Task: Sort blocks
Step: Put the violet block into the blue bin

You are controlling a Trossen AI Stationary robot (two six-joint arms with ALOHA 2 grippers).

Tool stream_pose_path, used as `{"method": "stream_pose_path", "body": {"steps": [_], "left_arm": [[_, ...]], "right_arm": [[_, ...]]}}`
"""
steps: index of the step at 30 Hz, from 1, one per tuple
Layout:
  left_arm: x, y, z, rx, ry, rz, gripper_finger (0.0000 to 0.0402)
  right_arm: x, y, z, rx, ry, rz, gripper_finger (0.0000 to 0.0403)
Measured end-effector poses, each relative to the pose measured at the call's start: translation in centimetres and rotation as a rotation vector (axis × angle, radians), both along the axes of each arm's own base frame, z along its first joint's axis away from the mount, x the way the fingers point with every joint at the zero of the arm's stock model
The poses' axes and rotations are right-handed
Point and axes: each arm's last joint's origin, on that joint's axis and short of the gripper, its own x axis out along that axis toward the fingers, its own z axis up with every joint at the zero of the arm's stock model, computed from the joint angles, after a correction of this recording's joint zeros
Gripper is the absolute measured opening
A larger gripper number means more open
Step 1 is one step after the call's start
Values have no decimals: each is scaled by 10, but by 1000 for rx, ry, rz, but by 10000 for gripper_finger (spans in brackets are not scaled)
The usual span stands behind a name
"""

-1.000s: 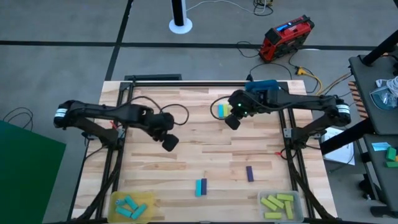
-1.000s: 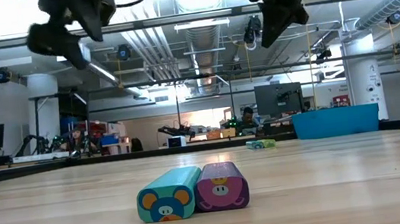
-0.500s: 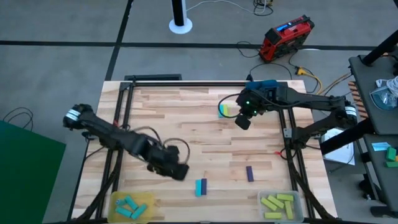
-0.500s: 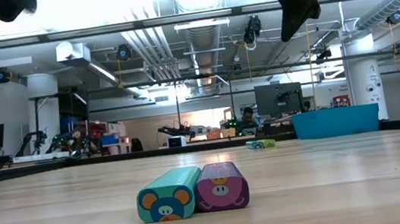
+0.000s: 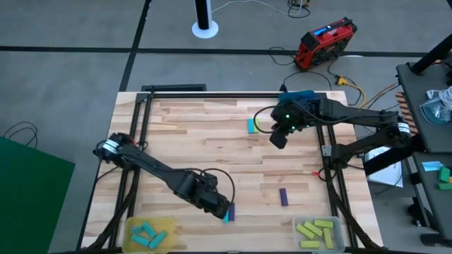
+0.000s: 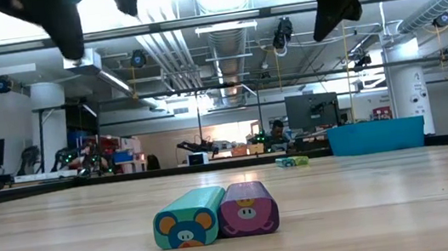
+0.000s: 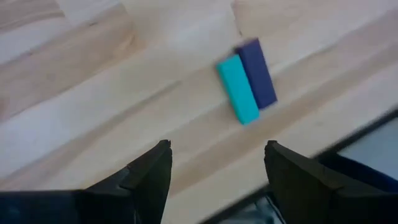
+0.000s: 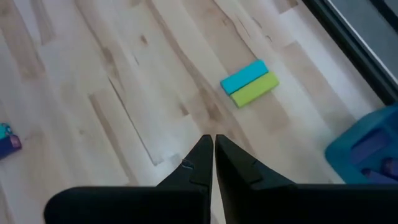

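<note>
In the high view the left pincer [image 5: 220, 207] sits low in the frame, just left of centre, right over a pair of blocks: a cyan block [image 5: 226, 216] and a dark purple block [image 5: 231, 210], the cyan one partly hidden under it, the purple one mostly in view. The left wrist view shows that pair clearly, the cyan block [image 7: 237, 89] and purple block [image 7: 256, 73] lying side by side and touching on the tabletop [image 7: 93, 93]. The left pincer's fingers [image 7: 149, 174] stand wide apart, gripping nothing.

The right pincer [image 5: 279, 138] hangs over the upper right of the tabletop, its fingers [image 8: 200, 163] pressed together and empty. Just left of it lies a second pair, a cyan block [image 8: 244, 77] touching a yellow-green block [image 8: 255, 89].

A lone dark purple block [image 5: 283, 197] lies at lower right. In the lower left corner a yellow tray [image 5: 134, 229] holds cyan blocks; in the lower right corner a clear tray [image 5: 337, 227] holds yellow-green ones. A blue tray [image 5: 302, 96] appears to sit at the far edge, partly under the right arm.
</note>
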Motion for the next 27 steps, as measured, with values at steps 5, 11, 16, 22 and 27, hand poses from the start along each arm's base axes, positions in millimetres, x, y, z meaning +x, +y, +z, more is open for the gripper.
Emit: {"method": "stream_pose_path", "body": {"steps": [5, 11, 16, 22, 27], "left_arm": [[15, -8, -28, 54, 39, 6, 232], [34, -13, -54, 67, 83, 10, 232], [44, -16, -62, 74, 92, 14, 232], [48, -18, -77, 103, 116, 8, 232], [50, -17, -80, 128, 109, -23, 232]], "right_arm": [[0, 0, -1, 10, 0, -30, 11], [-1, 0, -1, 8, 5, -27, 11], [-1, 0, -2, 18, 8, -44, 11], [-1, 0, -3, 19, 12, -44, 11], [-1, 0, -3, 26, 9, -56, 11]]}}
